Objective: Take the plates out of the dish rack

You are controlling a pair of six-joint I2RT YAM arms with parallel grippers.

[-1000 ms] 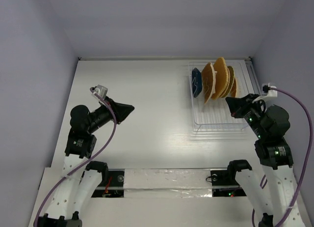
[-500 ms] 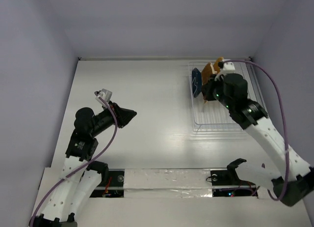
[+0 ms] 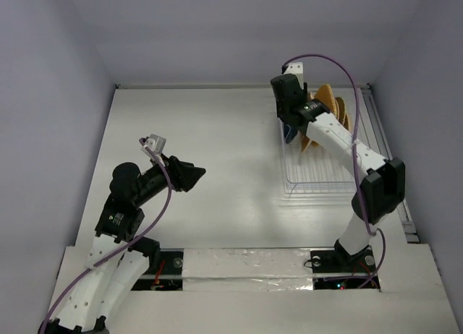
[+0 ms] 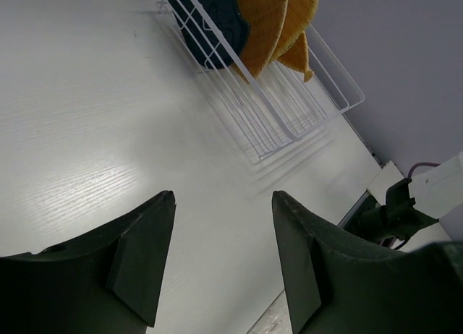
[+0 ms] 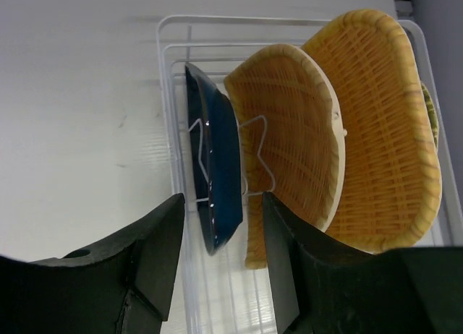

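The white wire dish rack (image 3: 325, 176) stands at the table's far right, with the plates upright at its far end. A dark blue plate (image 5: 221, 168) is the leftmost. Beside it stand a woven orange rounded-square plate (image 5: 289, 131) and a bigger woven one (image 5: 383, 131). My right gripper (image 5: 221, 198) hangs open above the blue plate, one finger on each side of its rim, touching nothing. Seen from above, the right arm reaches over the rack (image 3: 318, 124). My left gripper (image 4: 223, 194) is open and empty over bare table, left of centre (image 3: 197, 173), facing the rack (image 4: 289, 124).
Lilac walls close in the table on the left, back and right. The rack's right side lies near the right table edge (image 3: 394, 182). A taped strip (image 3: 246, 265) runs along the front between the arm bases. Purple cables loop off both wrists.
The right arm swung further left, over the rack's far left end, above the blue plate. Both grippers went from shut to open. The left arm edged slightly right.
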